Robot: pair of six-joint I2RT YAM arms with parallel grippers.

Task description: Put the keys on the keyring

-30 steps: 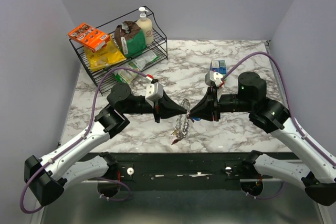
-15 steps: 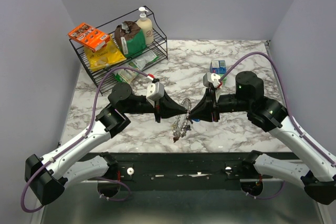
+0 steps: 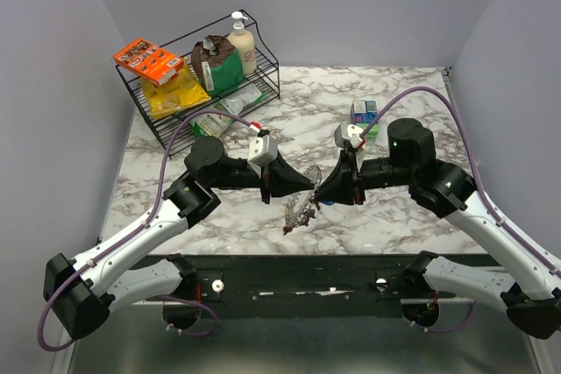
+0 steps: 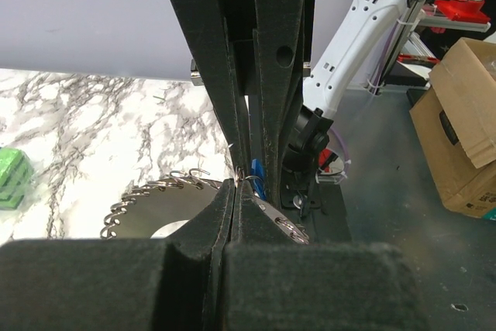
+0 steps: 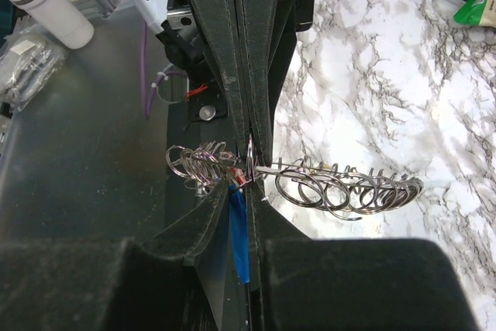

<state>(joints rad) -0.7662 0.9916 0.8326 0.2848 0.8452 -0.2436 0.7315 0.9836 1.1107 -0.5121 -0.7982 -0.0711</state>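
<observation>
Above the desk's (image 3: 307,102) middle, the left tool (image 3: 309,188) and right tool (image 3: 322,194), tip to tip, each clench the keyring (image 3: 299,208), keys (image 3: 290,228) dangling below.

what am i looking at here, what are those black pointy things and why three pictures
These are two robot arms bolted to the near edge of a marble table. The wide picture comes from a fixed camera above and behind them; the other two come from a camera on each wrist, so the black wedges along the bottom are that arm's own fingers. The left gripper is shut on the keyring, a jagged loop of silvery rings hanging between the arms. The right gripper is shut beside it; a blue key head shows between its fingers, though what it pinches is unclear. Behind stand a wire rack of groceries and a small box.
</observation>
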